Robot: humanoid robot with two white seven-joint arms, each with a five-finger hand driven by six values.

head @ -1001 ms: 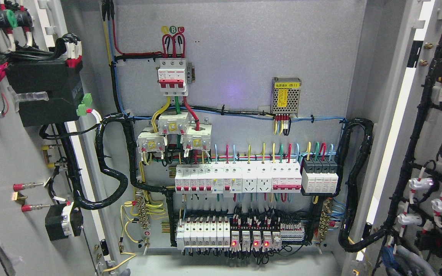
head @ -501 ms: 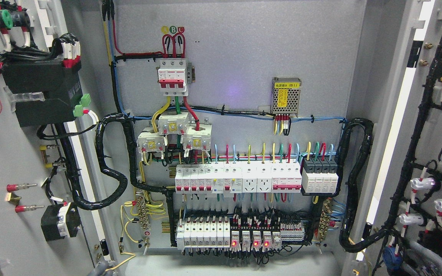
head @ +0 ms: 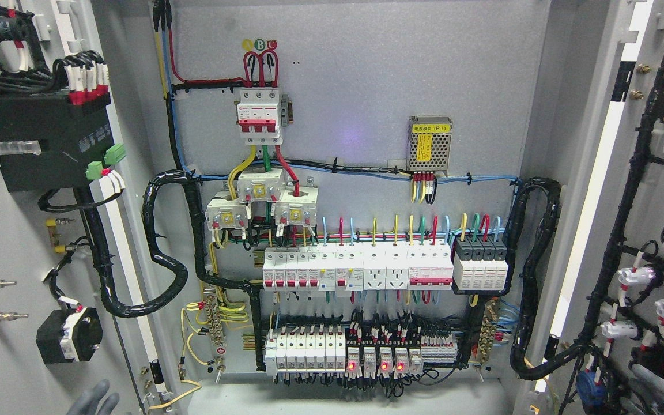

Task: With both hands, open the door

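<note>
Both grey metal cabinet doors are seen swung open — the left door (head: 3, 230) at the frame's left, the right door (head: 655, 230) at its right. Grey fingers (head: 93, 397) of the left hand are seen spread, holding nothing, at the lower left by the left door.

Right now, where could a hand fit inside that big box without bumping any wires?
The widest bare patch is the grey back panel, upper right, between the red-and-white breaker and the small power supply. The cabinet floor under the bottom row of relays looks bare too. Below the blue cable it is crowded with breakers and black wire bundles.
</note>
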